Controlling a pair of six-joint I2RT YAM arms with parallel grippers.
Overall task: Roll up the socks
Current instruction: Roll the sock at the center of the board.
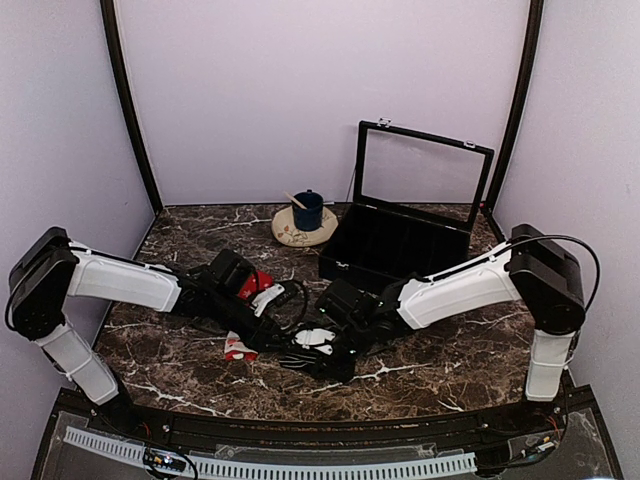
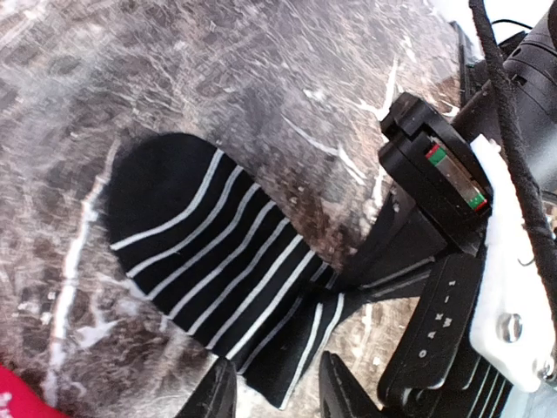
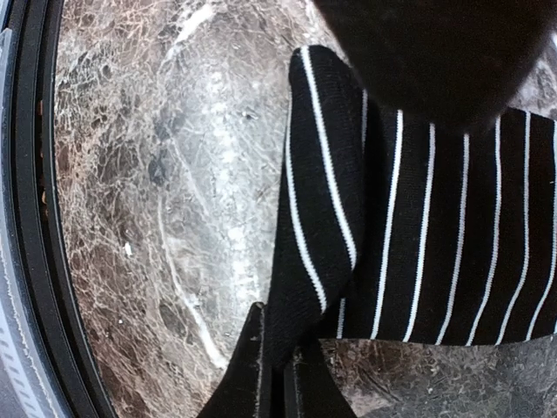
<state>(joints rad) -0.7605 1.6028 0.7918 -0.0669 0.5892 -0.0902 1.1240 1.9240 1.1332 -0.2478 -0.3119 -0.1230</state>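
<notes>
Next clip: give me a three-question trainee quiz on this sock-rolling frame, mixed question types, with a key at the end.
1. True or false: the right gripper is shut on a folded edge of the black striped sock.
2. What stands beside the open box at the back? A) blue mug B) bottle C) bowl of fruit
3. Fill in: the jaws of the left gripper stand ___ on either side of the sock's end.
Key: 1 true; 2 A; 3 apart.
</notes>
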